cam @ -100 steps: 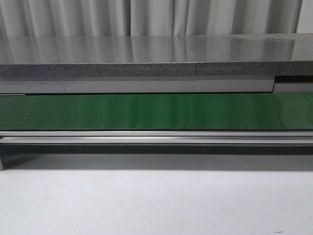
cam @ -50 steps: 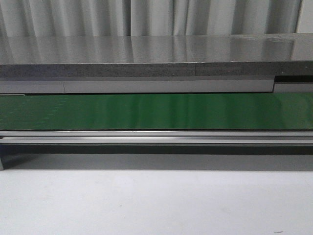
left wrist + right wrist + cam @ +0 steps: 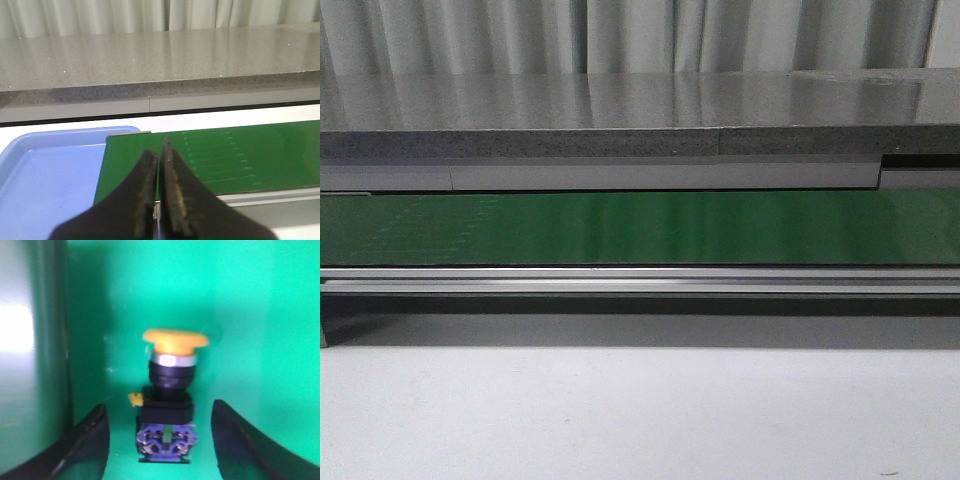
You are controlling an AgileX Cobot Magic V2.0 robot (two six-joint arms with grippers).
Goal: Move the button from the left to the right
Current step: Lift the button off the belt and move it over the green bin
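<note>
The button (image 3: 167, 395) lies on a green surface in the right wrist view. Its yellow mushroom cap (image 3: 175, 341) points away from the fingers, and its black and bluish body is nearest them. My right gripper (image 3: 159, 407) is open, one finger on each side of the body, both apart from it. In the left wrist view my left gripper (image 3: 158, 150) is shut with nothing in it. It hangs over the end of the green conveyor belt (image 3: 225, 155), beside a blue tray (image 3: 50, 170). The front view shows no gripper and no button.
The green belt (image 3: 640, 228) runs across the front view, with a metal rail (image 3: 640, 280) along its near side. Behind it stands a grey stone counter (image 3: 620, 110); a white table (image 3: 640, 410) lies in front. A shiny darker strip (image 3: 30, 340) borders the button's surface.
</note>
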